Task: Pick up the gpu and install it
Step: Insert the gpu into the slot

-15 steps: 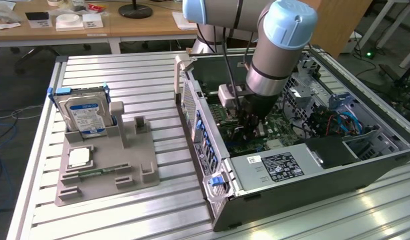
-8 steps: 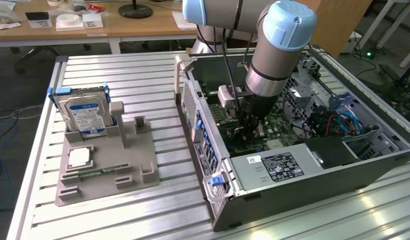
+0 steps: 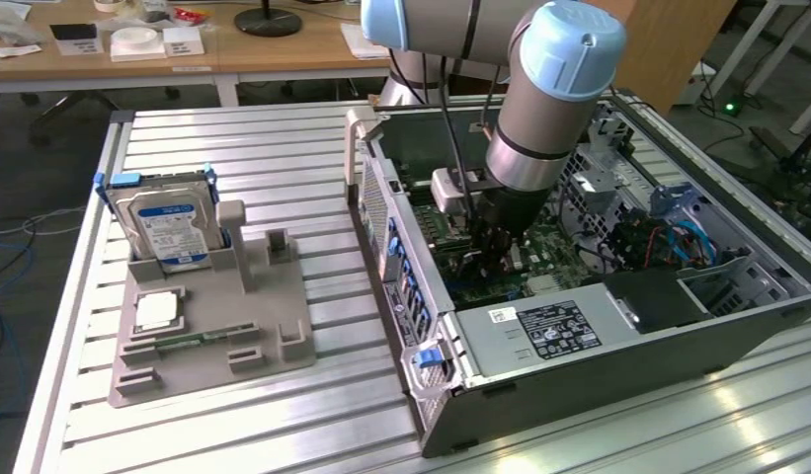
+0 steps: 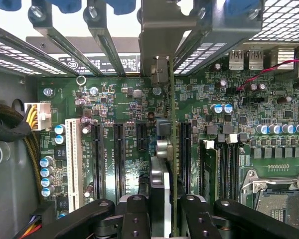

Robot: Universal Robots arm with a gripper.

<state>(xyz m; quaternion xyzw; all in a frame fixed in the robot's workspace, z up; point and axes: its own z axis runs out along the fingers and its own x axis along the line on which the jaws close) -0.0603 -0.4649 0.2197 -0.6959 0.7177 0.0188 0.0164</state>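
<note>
Green motherboard sits beneath the gpu, which my fingers clamp partly closed, edge-on and upright inside the computer case; I judge it is held so to line up with a slot

"What sort of place is this?"

"A robotics lab or test workshop. A Universal Robots arm works over a desk of slotted aluminium profile. On it sit an opened computer tower and a grey fixture holding a hard drive."

"Anything else?"

"Wooden office desks with white boxes stand behind, loose cables lie on the floor, and the tower's motherboard is bare."
</note>
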